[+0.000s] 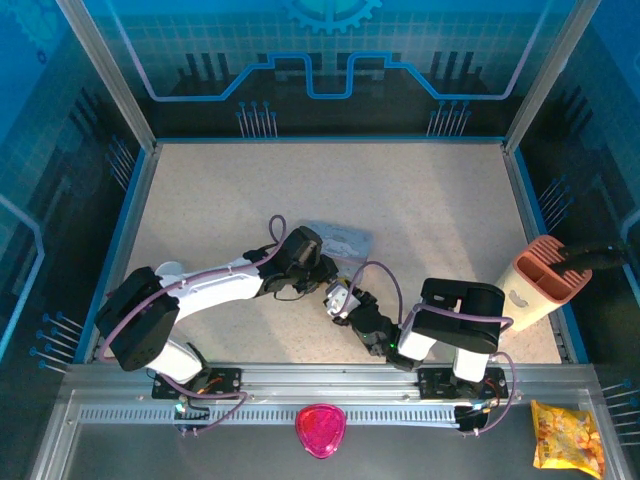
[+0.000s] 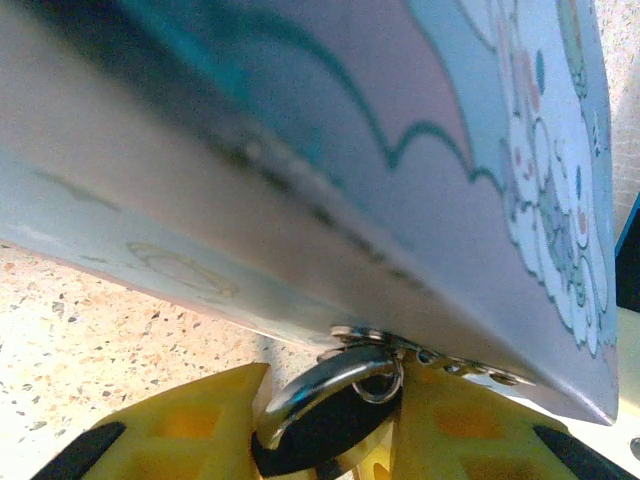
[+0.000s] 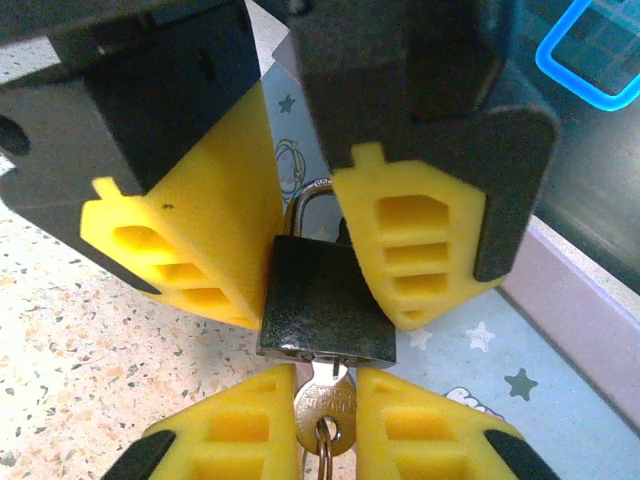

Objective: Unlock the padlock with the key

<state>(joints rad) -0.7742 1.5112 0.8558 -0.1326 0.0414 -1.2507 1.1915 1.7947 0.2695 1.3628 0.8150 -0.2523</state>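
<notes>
Pinching the key (image 3: 325,408) by the edges of its round head, the right gripper (image 3: 325,375) has its yellow fingers (image 3: 235,425) set close on either side. A small ring (image 3: 325,458) hangs at the key's near end. The key's blade stands in the bottom of the padlock (image 3: 322,300), just beyond those fingertips. The right arm (image 1: 455,320) lies low, running from its base at the near right edge leftward to the middle of the table (image 1: 430,200).

The padlock's dark body is clamped from left and right by the left gripper (image 3: 330,318), whose yellow pads (image 3: 190,265) press on its two sides. In the left wrist view the silvery shackle (image 2: 320,385) rises between that gripper's fingers and meets small metal loops at the edge of the tin (image 1: 342,240). The left arm (image 1: 215,285) bends at the near left and stretches its white forearm rightward, so that the two wrists meet nose to nose.

Farthest lies the pale blue, cartoon-printed tin, just behind both grippers, with the padlock at its near edge.
</notes>
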